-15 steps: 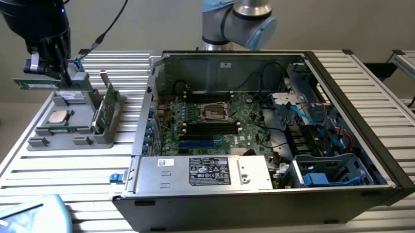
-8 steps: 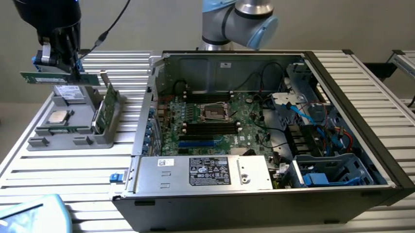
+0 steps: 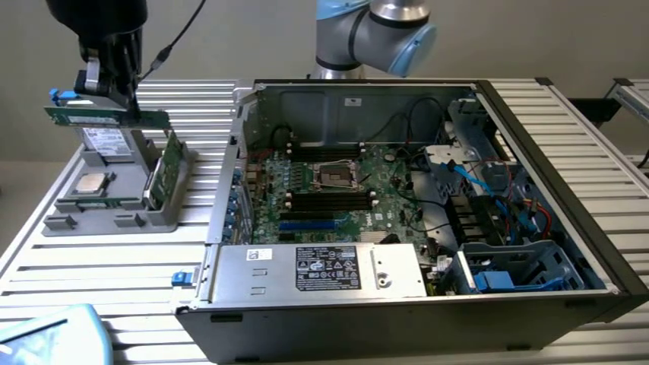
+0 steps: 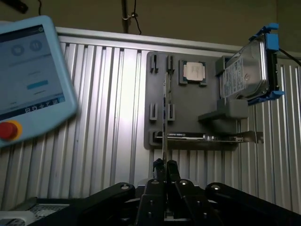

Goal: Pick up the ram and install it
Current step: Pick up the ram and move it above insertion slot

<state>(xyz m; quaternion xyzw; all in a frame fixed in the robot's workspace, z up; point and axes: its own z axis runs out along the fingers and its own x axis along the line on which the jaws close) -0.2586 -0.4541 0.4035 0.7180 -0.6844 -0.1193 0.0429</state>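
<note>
1. Pincer (image 3: 126, 106): my fingers are pressed onto the ram (image 3: 102, 115), pinching it near one end.
2. Ram pos.: held level in the air, just above the gray parts tray (image 3: 157, 217), at the ext. view's left.
3. Open PC case (image 3: 406, 327): well apart, toward the ext. view's right.

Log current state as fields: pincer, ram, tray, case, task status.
pincer: shut on the ram, above the gray tray
ram: held roughly level, clear of the tray, outside the computer case
gray tray: carries processor chip, hard drive, green card with bracket
computer case: open, motherboard exposed, on the exterior view's right of the tray
task: ram picked up, not installed
</note>
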